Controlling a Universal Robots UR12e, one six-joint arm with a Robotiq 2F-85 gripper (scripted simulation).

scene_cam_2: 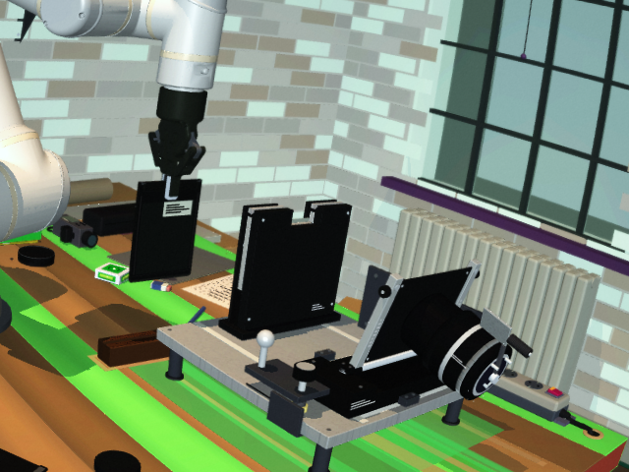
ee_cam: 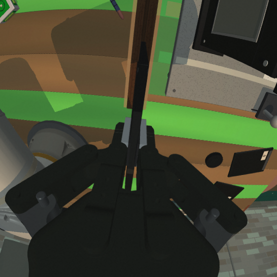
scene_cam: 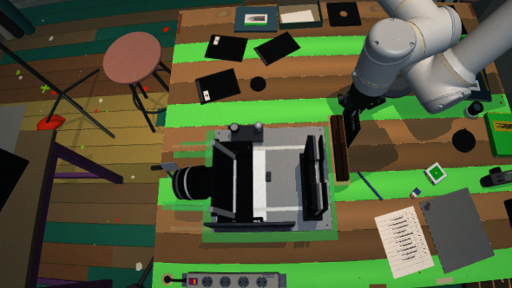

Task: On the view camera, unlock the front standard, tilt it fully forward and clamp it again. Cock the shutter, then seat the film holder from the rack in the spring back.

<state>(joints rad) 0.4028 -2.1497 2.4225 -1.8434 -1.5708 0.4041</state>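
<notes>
The film holder (scene_cam_2: 163, 229) is a flat black plate with a white label. It hangs upright in the air above the wooden rack (scene_cam_2: 133, 347), well clear of it. My gripper (scene_cam_2: 173, 184) has its fingers pinched on the plate's top edge (ee_cam: 134, 139). The view camera (scene_cam: 264, 175) sits on a grey base plate to the left of the rack. Its spring back (scene_cam_2: 289, 264) stands upright, beside the rack. The front standard (scene_cam_2: 416, 310) leans forward with the lens (scene_cam_2: 470, 358) pointing down and away. The clamp knob (scene_cam_2: 264, 340) stands at the base plate's far edge.
The rack (scene_cam: 339, 147) is a dark slotted wooden block right of the base plate. Spare black holders (scene_cam: 218, 86) and a lens cap (scene_cam: 257, 83) lie on the far bench. A pencil (scene_cam: 368, 184), papers (scene_cam: 403, 241) and a small green box (scene_cam: 435, 173) lie to the right. A power strip (scene_cam: 232, 280) runs along the near edge.
</notes>
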